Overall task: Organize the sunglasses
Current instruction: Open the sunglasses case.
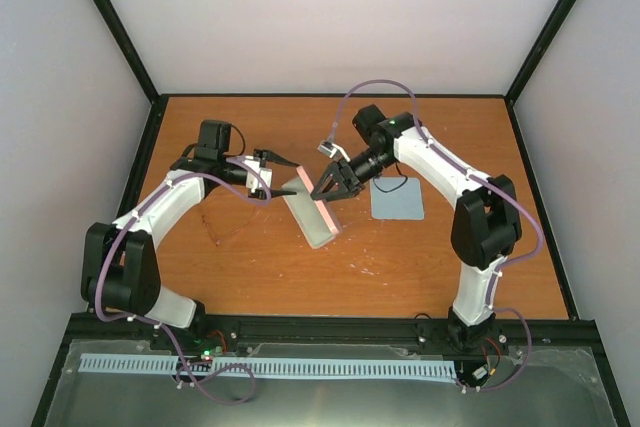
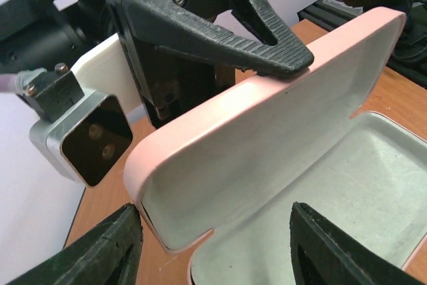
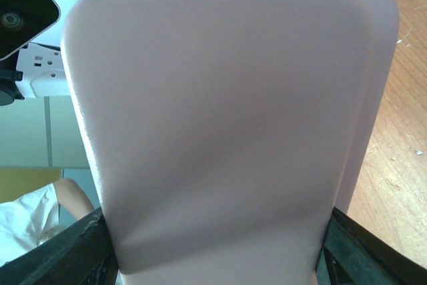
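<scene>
Pink hard-shell glasses case (image 1: pixel 311 219) with pale lining, held open in the air above mid-table; the interior is bare and no sunglasses are visible in any view. Location: its end sits between the fingertips of the left gripper (image 1: pixel 292 177), and its raised lid (image 2: pixel 253 145) stands directly ahead of the right gripper (image 1: pixel 328 192). Lid: roughly upright, its outer face filling the right wrist view, with one finger (image 2: pixel 267 50) of the right gripper lying on its top rim. Right gripper: jaws wide, a finger showing at either side of the lid, clamped on it. Left gripper: jaws wide, straddling the case's end, apparently not pressing it. Behind the right gripper, on the side away from the case: grey-blue square cloth (image 1: pixel 397 199), flat on the wooden table (image 1: pixel 250 257); whether anything lies under it cannot be told. Step in hand, by judgement: opening and steadying the case, with the right arm gripping the lid. Next move calls for finding the sunglasses, which are not in sight, holding the lid back, and laying them folded in the tray without knocking the light case askew.
</scene>
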Action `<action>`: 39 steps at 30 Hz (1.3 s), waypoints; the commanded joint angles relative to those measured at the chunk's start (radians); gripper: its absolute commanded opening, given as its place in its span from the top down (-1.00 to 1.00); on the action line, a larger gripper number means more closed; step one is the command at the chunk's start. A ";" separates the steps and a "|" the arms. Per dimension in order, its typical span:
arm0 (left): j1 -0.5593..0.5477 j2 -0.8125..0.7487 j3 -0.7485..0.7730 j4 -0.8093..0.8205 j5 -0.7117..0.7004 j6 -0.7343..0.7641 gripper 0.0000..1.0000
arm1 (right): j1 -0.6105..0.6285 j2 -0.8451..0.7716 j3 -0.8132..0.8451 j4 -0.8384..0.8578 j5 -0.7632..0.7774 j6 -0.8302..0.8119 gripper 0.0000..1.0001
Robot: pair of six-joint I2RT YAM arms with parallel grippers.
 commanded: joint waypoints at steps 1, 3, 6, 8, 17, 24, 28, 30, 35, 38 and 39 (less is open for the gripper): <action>0.004 0.002 0.043 -0.028 0.096 0.094 -0.22 | 0.019 0.042 0.067 -0.156 -0.052 -0.123 0.94; 0.004 0.009 0.051 0.002 0.098 0.065 -0.26 | 0.029 0.046 0.059 -0.156 -0.053 -0.126 0.94; 0.004 0.018 0.062 0.029 0.100 0.034 -0.27 | 0.046 0.053 0.056 -0.158 -0.043 -0.125 0.94; 0.004 0.024 0.070 0.029 0.108 0.032 -0.25 | 0.052 0.061 0.060 -0.158 -0.039 -0.121 0.94; -0.016 0.034 0.072 -0.085 0.141 0.131 0.17 | 0.066 0.089 0.124 -0.161 -0.042 -0.113 0.94; -0.032 0.032 0.073 -0.172 0.165 0.185 0.53 | 0.067 0.107 0.143 -0.163 -0.048 -0.113 0.94; -0.034 0.033 0.084 -0.187 0.164 0.166 0.98 | 0.067 0.118 0.153 -0.164 -0.048 -0.117 0.95; -0.034 0.034 0.090 -0.171 0.157 0.114 0.99 | 0.068 0.120 0.153 -0.159 -0.029 -0.111 0.89; -0.033 0.038 0.098 -0.072 0.086 -0.109 0.99 | 0.046 0.060 0.113 -0.058 0.128 -0.008 0.10; -0.030 0.037 0.088 -0.001 0.014 -0.209 0.99 | -0.031 -0.044 0.019 0.052 0.215 0.087 -0.20; -0.029 0.036 0.081 0.034 -0.020 -0.257 0.99 | -0.071 -0.089 -0.015 0.082 0.253 0.115 -0.32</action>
